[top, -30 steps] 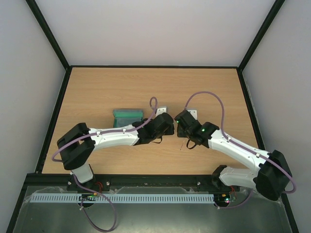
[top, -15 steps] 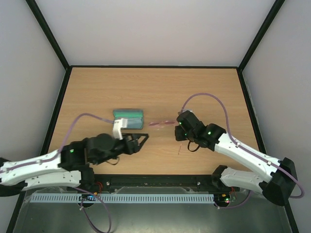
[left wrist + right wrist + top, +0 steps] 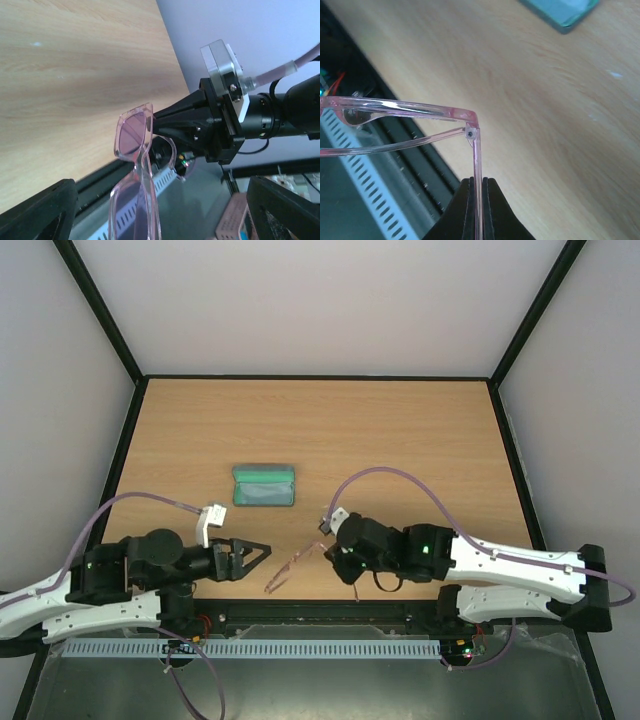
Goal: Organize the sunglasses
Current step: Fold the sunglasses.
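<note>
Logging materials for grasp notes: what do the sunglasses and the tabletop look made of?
The sunglasses: translucent pink plastic, glossy, judging by see-through frame and highlights. The tabletop: wood or wood-look laminate, matte; grain lines show, which one is unclear.

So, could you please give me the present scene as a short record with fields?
sunglasses: pink, held in the air over the near edge of the table
right gripper: shut on one temple arm of the sunglasses
left gripper: open, empty, facing the sunglasses
case: on the table, green inside showing, apart from both grippers
</note>
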